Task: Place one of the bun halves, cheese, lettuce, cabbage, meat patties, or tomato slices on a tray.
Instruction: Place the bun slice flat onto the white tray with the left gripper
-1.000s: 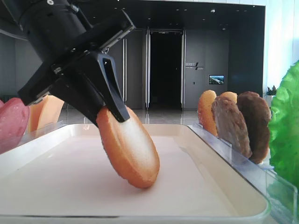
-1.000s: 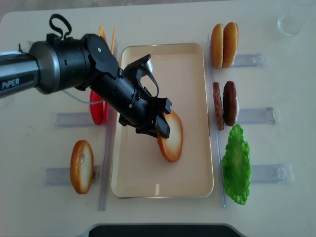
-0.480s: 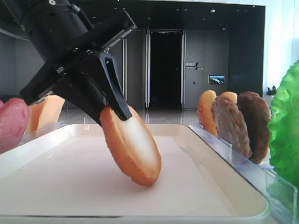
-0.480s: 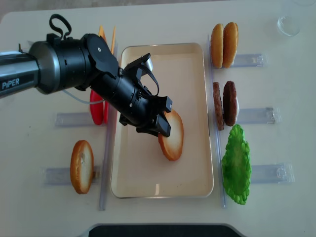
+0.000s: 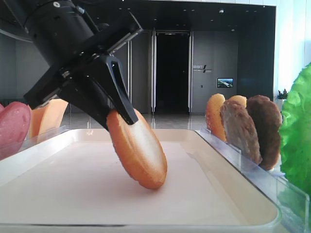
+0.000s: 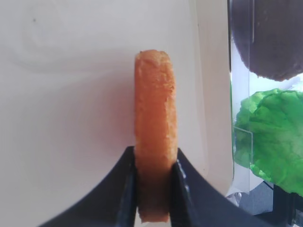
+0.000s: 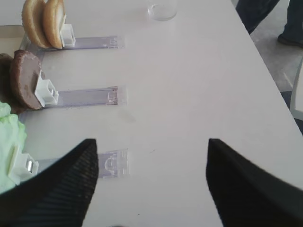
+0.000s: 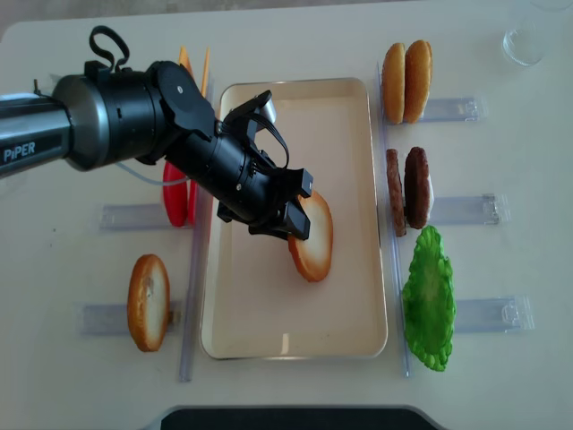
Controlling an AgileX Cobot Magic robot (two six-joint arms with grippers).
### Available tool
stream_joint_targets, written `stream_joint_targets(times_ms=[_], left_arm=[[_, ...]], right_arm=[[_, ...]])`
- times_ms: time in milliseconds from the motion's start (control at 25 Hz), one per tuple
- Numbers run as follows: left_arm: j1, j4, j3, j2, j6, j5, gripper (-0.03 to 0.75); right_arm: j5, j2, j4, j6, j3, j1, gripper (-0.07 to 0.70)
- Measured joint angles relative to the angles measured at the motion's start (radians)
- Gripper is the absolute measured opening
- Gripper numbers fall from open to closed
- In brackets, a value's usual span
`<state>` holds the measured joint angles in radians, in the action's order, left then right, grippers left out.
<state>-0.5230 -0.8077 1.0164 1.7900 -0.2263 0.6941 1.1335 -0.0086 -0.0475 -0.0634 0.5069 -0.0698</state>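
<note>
My left gripper is shut on a golden-brown bun half, gripping it by the upper edge. The bun leans over the middle of the cream-white tray, its lower edge down at the tray floor; I cannot tell whether it touches. In the low view the black fingers clamp the bun above the tray. The left wrist view shows the bun edge-on, squeezed between the jaws. My right gripper is open over bare table, holding nothing.
Clear racks line both sides of the tray. On the right are two bun halves, meat patties and lettuce. On the left are tomato slices, cheese and another bun half. A glass stands far right.
My left gripper has shifted slightly along the tray with the bun half still clamped, and the bun's lower edge sits a little higher in the low view.
</note>
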Motion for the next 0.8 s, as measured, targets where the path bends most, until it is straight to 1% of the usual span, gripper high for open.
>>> stream_joint_targets(times_ms=[320, 600, 800], left_arm=[[0.0, 0.0, 0.0, 0.0, 0.003, 0.003, 0.139], [0.0, 0.006, 0.0, 0.0, 0.026, 0.003, 0.209], [0.0, 0.066, 0.0, 0.0, 0.092, 0.015, 0.253]], right_arm=[[0.0, 0.0, 0.0, 0.0, 0.0, 0.0, 0.465], [0.0, 0.0, 0.0, 0.0, 0.0, 0.0, 0.465], [0.0, 0.0, 0.0, 0.0, 0.0, 0.0, 0.465]])
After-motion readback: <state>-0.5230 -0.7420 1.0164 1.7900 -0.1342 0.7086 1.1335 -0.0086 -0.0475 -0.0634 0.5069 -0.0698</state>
